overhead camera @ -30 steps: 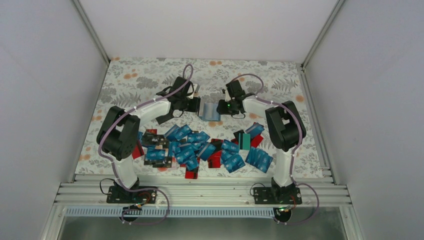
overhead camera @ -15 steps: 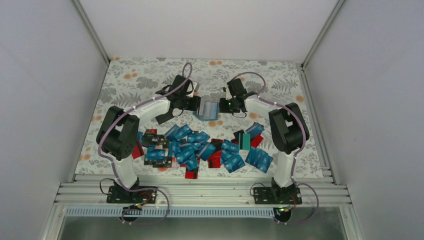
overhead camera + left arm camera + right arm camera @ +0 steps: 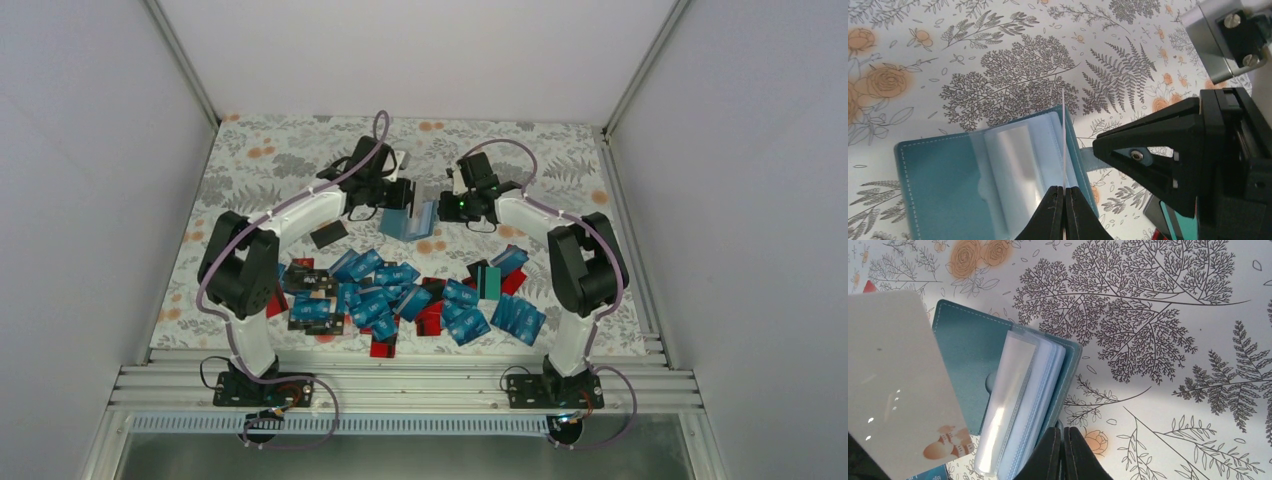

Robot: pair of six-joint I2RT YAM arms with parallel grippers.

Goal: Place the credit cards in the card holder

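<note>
- Teal-blue card holder (image 3: 418, 222): lies open on the floral bench (image 3: 260, 160), at the far middle between the two grippers. Its clear sleeves (image 3: 1013, 405) are exposed.
- Left gripper (image 3: 1064, 194): jaws together, clamped on one card (image 3: 1063, 130). The left wrist view shows this card edge-on, directly over the open sleeves. It cannot be determined whether the card touches them.
- In the right wrist view, the same card shows a pale glossy face to the left of the holder.
- Right gripper (image 3: 1063, 436): jaws together, pinching the holder's closure strap beside the sleeve stack.
- Credit cards (image 3: 400, 295): a scattered heap of blue, red, black and one teal-green, nearer the arm bases and apart from the holder.
</note>
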